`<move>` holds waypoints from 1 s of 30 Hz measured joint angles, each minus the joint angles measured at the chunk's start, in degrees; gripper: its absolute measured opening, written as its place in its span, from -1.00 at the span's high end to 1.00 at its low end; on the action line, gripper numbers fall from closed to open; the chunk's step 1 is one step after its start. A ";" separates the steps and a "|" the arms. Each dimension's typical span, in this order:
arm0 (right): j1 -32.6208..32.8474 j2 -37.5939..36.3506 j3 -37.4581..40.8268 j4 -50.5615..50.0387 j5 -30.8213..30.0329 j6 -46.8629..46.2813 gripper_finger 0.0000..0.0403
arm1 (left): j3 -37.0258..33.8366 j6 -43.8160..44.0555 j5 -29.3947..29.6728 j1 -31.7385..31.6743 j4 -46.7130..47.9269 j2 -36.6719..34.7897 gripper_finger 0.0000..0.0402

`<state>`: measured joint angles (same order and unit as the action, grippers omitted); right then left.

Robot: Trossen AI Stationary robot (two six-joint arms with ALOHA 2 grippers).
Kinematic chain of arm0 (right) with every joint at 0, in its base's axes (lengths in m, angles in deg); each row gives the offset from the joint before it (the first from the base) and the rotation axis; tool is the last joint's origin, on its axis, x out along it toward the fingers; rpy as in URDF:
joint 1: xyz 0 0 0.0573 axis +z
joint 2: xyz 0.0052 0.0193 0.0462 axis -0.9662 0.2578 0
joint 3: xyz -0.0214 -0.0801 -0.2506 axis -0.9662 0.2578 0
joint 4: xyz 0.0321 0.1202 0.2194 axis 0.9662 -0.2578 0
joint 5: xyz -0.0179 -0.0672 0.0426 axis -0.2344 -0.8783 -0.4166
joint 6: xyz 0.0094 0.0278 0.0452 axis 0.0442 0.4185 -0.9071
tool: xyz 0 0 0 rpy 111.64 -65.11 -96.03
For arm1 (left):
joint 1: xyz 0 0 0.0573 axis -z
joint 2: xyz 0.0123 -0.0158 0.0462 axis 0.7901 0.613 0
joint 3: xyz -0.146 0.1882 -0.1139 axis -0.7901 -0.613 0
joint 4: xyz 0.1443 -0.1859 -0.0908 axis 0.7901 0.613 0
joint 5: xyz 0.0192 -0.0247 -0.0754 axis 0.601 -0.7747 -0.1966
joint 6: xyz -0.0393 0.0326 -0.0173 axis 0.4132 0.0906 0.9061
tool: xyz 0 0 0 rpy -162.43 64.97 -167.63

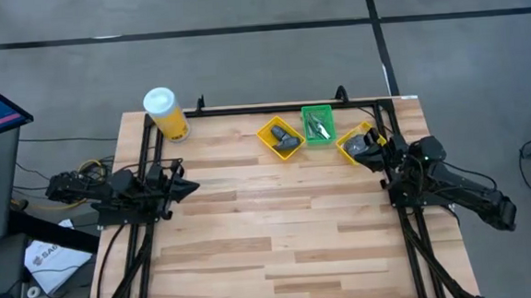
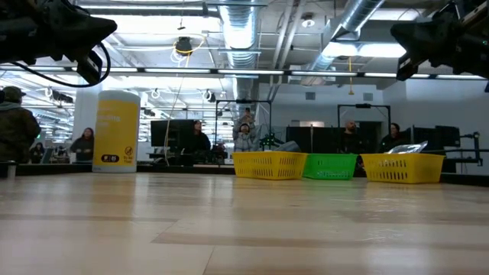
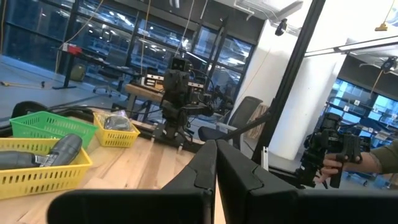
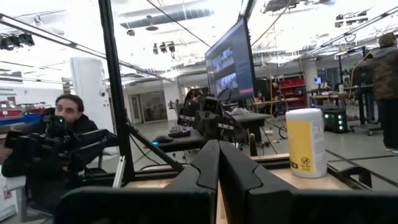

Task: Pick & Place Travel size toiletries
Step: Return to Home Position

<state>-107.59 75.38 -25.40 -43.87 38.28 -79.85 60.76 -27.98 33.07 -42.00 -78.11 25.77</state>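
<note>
- Left gripper (image 1: 183, 187): at the left edge of the table (image 1: 280, 236), over bare wood and well apart from the trays. Fingers pressed together, nothing between them (left wrist view).
- Canister (image 1: 164, 114): upright at the far left corner. Yellow label with a small dark mark; text not legible.
- Left yellow tray (image 1: 266, 130): holds the grey pieces (image 1: 286, 139), which are oblong and matte. Judged light, stiff and not slippery. Best hold is a pinch across the narrow width at mid-length.
- Green tray (image 1: 317, 110): holds the clippers (image 1: 318, 125), which are shiny metal. Judged light, rigid and slick. They lie flat, so take them across the long edges near the middle; they may skate.
- Right yellow tray (image 1: 347, 150): holds crumpled, shiny clear plastic packaging with grey contents, partly hidden by the arm. Judged light and pliable. Grip across the middle.
- Right gripper (image 1: 373, 153): well above that tray, not touching it. Fingers pressed together, empty.
- No toiletries seen on open wood, and no brand readable on any.
</note>
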 joint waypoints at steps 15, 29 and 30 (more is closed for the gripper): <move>-0.15 0.00 0.02 -1.27 -0.04 0.01 1.00 | 0.00 0.02 0.02 0.02 -0.07 0.00 0.98; -0.15 0.00 0.02 -1.28 -0.04 0.03 1.00 | 0.00 0.02 0.02 0.00 -0.04 0.00 0.98; -0.15 0.00 0.02 -1.29 -0.03 0.01 1.00 | 0.00 0.02 0.02 0.00 -0.04 0.00 0.98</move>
<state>-107.75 75.38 -25.38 -45.16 38.25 -79.84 60.76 -27.96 33.10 -42.00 -78.15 25.77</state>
